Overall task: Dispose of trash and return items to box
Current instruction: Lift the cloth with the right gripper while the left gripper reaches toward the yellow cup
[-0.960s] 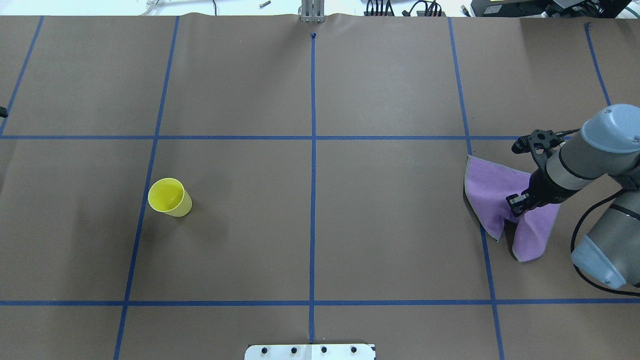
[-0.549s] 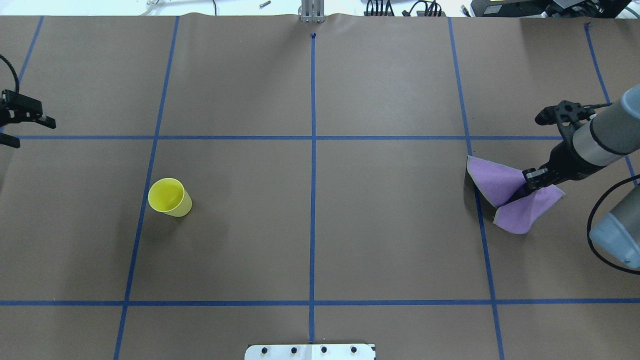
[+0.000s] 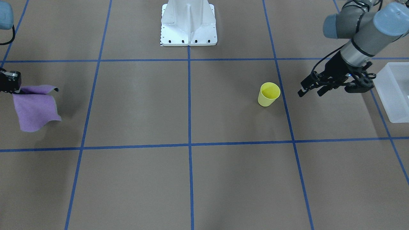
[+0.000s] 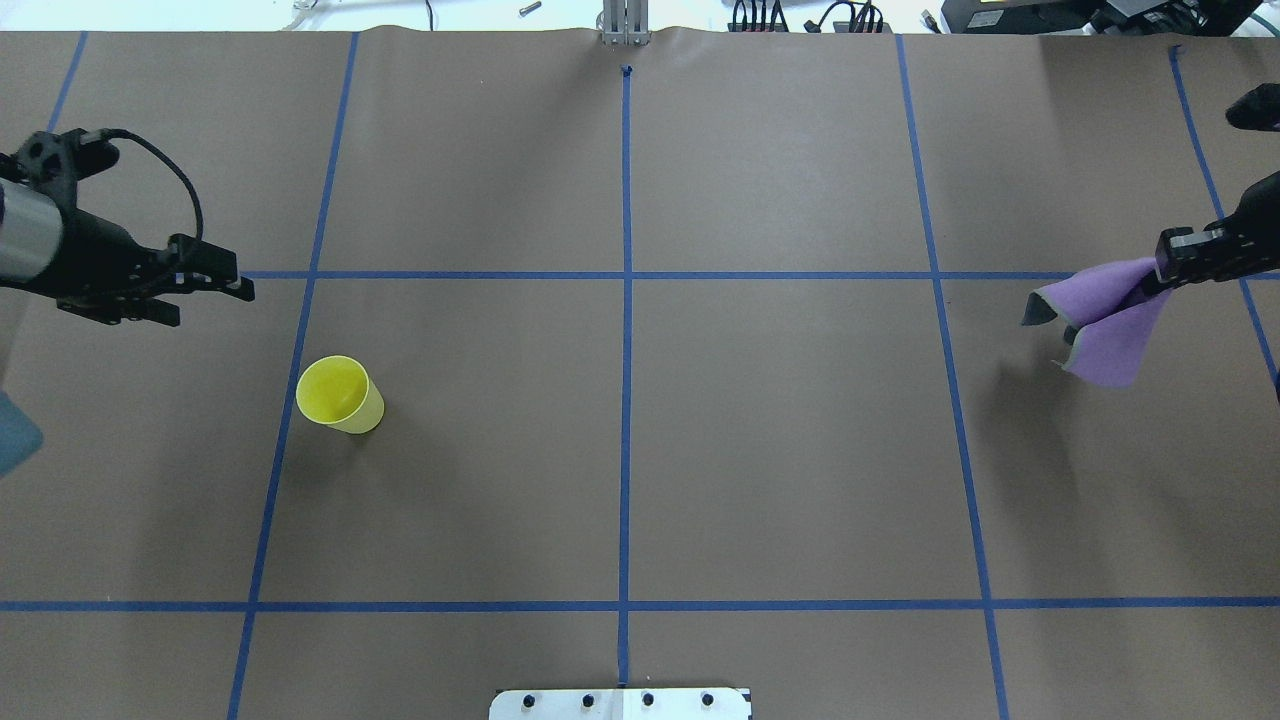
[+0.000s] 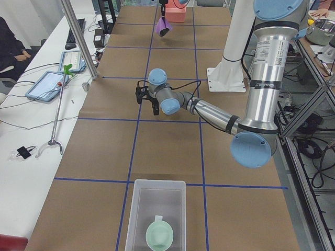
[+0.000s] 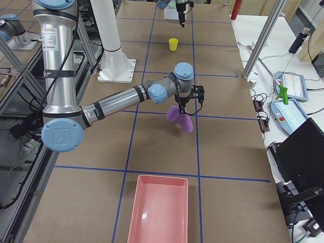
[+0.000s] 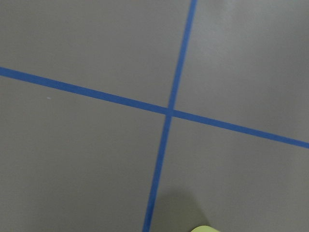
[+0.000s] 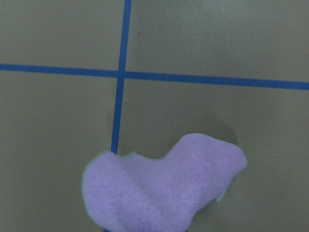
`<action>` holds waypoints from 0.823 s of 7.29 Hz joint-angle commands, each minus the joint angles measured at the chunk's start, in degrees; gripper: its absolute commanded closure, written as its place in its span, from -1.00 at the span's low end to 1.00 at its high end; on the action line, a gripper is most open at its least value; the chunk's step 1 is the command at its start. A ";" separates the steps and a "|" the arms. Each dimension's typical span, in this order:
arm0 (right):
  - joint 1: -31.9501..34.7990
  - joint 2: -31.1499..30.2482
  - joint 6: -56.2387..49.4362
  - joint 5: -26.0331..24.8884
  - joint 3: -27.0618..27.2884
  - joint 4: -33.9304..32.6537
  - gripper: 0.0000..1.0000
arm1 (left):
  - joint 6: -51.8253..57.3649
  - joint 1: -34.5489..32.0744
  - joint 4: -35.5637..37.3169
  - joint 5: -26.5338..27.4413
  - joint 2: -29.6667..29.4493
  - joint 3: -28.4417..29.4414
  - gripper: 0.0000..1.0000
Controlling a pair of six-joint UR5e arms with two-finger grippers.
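seen from overhead, the yellow cup (image 4: 340, 395) stands upright and mouth-up on the brown table cover (image 4: 780, 450), at about 8 o'clock from the table's centre cross of blue tape, just beside a tape line. the left gripper (image 4: 215, 303) hovers at about 10 o'clock from the cup, near it but not touching, its two fingers spread apart with nothing between them. at the 3 o'clock edge of that view the right gripper (image 4: 1165, 275) is pinched tight on a purple cloth (image 4: 1105, 335), which hangs in folds off the table and casts a shadow below. in the view from the left end, the translucent bin (image 5: 157, 201) sits at 6 o'clock with the mint-green bowl (image 5: 159, 235) inside it, well apart from the cup. in the view from the right end, a pink tray (image 6: 159, 202) lies at 6 o'clock, under and nearer than the hanging cloth.
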 commanded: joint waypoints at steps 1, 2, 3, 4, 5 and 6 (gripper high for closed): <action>4.21 -0.25 -2.16 0.16 1.78 -4.01 1.00 | -1.42 5.24 0.07 3.00 -0.84 -0.34 -0.96; 5.96 -0.43 -3.91 0.16 1.79 -4.99 1.00 | -1.42 6.48 0.07 3.00 -0.66 -0.34 -0.94; 7.81 -0.69 -6.19 0.16 1.79 -6.22 1.00 | -1.42 8.06 0.07 4.13 -0.57 -0.25 -0.90; 9.48 -0.69 -9.78 0.07 1.79 -8.75 1.00 | -1.60 10.86 0.15 7.88 -0.57 0.27 -0.84; 10.28 -0.78 -12.16 0.07 1.79 -10.17 1.00 | -1.60 11.67 0.24 8.44 -0.57 0.97 -0.73; 10.46 -0.96 -12.36 0.07 1.87 -10.19 1.00 | -1.60 11.85 0.24 8.45 -0.57 1.24 -0.68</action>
